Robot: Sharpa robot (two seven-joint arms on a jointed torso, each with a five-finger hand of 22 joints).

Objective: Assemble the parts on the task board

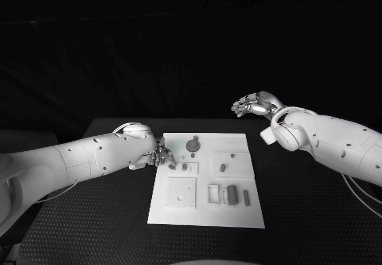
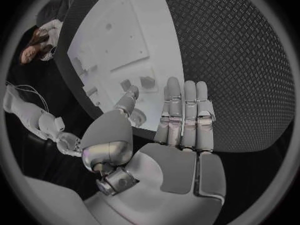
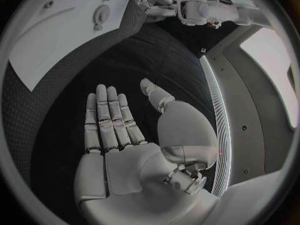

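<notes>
The white task board (image 1: pixel 239 215) lies in the middle of the black table. On it are a dark gear (image 1: pixel 194 145), small grey parts (image 1: pixel 185 165), a dark block (image 1: pixel 232 194) and a raised square plate (image 1: pixel 181 192). My left hand (image 1: pixel 162 156) hovers at the board's left edge, fingers partly curled, holding nothing (image 2: pixel 181 120); two small parts (image 2: pixel 148 81) lie just beyond its fingertips. My right hand (image 1: pixel 253 104) is raised past the table's far right corner, palm flat and empty (image 3: pixel 119 135). The board (image 3: pixel 56 40) and gear (image 3: pixel 101 15) lie well away from it.
The board also carries a rectangular frame (image 1: pixel 215 193), a slim bar (image 1: pixel 246 197) and a flat plate with a small peg (image 1: pixel 223 165). Bare black table (image 1: pixel 318 221) surrounds the board. My left arm (image 3: pixel 200 7) shows across the table in the right wrist view.
</notes>
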